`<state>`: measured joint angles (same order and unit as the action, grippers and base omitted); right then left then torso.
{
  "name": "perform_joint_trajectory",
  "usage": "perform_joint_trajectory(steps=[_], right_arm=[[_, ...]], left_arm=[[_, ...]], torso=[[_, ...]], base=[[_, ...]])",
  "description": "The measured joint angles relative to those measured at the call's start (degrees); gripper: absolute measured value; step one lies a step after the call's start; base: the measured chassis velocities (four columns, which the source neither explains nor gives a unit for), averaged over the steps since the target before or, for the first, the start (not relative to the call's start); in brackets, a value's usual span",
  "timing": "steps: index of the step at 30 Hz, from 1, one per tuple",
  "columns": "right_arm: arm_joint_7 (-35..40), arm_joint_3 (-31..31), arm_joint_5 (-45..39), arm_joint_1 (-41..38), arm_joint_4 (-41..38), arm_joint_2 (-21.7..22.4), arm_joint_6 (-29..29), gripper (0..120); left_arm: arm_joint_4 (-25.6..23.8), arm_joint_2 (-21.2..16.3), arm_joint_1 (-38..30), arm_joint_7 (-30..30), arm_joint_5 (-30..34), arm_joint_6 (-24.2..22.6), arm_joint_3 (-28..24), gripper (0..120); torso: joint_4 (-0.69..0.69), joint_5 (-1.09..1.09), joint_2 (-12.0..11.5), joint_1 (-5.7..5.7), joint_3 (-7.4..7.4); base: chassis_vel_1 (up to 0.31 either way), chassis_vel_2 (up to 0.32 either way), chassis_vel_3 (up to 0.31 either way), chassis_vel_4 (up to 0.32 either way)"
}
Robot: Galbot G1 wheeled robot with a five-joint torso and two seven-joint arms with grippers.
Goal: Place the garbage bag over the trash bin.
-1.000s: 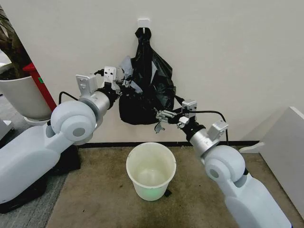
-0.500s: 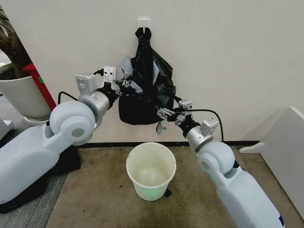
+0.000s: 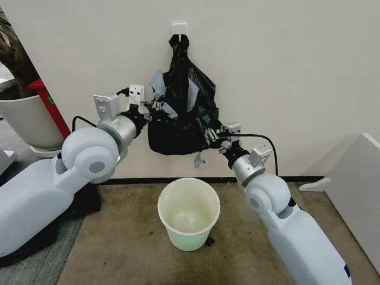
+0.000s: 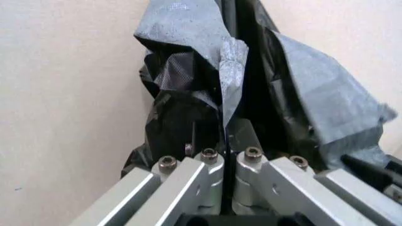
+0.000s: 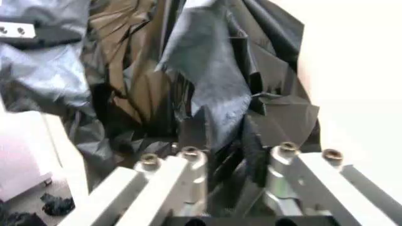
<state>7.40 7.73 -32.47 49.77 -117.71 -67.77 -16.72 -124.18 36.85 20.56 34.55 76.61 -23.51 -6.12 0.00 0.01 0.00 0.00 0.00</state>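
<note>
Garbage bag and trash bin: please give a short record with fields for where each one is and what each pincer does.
garbage bag: hangs from wall hook, above the bin
trash bin: upright on the floor, no bag over it
left pincer: shut on the bag's left side
right pincer: at the bag's right side, fingers closing on a fold

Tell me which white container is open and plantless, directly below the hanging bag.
The trash bin, on the floor beneath the garbage bag; the planter by the wall holds a plant.
</note>
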Motion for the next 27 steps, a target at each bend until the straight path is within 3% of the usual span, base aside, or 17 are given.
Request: perform_joint_trajectory(steps=[4, 10, 15, 16, 22, 27], right_arm=[[1.2, 0.9, -2.9, -0.5, -0.1, 0.2, -0.1, 0], [3.8, 3.0, -11.1, 0.4, -3.2, 1.5, -0.6, 0], [3.6, 3.9, -10.5, 6.4, -4.7, 1.5, -0.1, 0], [3.6, 3.9, -10.5, 6.4, -4.7, 1.5, -0.1, 0], [3.1, 4.7, -8.1, 15.6, -8.6, 0.6, 1.3, 0], [3.8, 5.7, -11.5, 14.4, -13.8, 2.3, 0.7, 0]], left_arm=[[-0.2, -1.0, 1.7, -0.4, -0.1, 0.7, 1.5, 0], [-1.8, -4.9, 8.1, -2.9, -0.8, 2.6, 6.2, 0], [-5.7, -7.9, 18.3, -4.0, -3.3, 4.0, 11.3, 0], [-5.7, -7.9, 18.3, -4.0, -3.3, 4.0, 11.3, 0], [-12.5, -10.0, 34.2, -4.4, -10.0, 5.5, 12.7, 0], [-14.3, -11.5, 32.6, -4.6, -8.4, 5.6, 12.8, 0]], torso=[[0.0, 0.0, 0.0, 0.0, 0.0], [0.01, -0.02, 0.0, 0.0, -0.01], [0.0, 0.0, 0.0, 0.0, -0.02], [0.0, 0.0, 0.0, 0.0, -0.02], [0.01, -0.02, 0.0, 0.0, -0.01], [0.0, -0.02, 0.0, 0.0, -0.01]], base=[[0.0, 0.0, 0.0, 0.0], [0.0, 0.0, 0.0, 0.0], [0.0, 0.0, 0.0, 0.0], [0.0, 0.0, 0.0, 0.0], [0.0, 0.0, 0.0, 0.0], [0.0, 0.0, 0.0, 0.0]])
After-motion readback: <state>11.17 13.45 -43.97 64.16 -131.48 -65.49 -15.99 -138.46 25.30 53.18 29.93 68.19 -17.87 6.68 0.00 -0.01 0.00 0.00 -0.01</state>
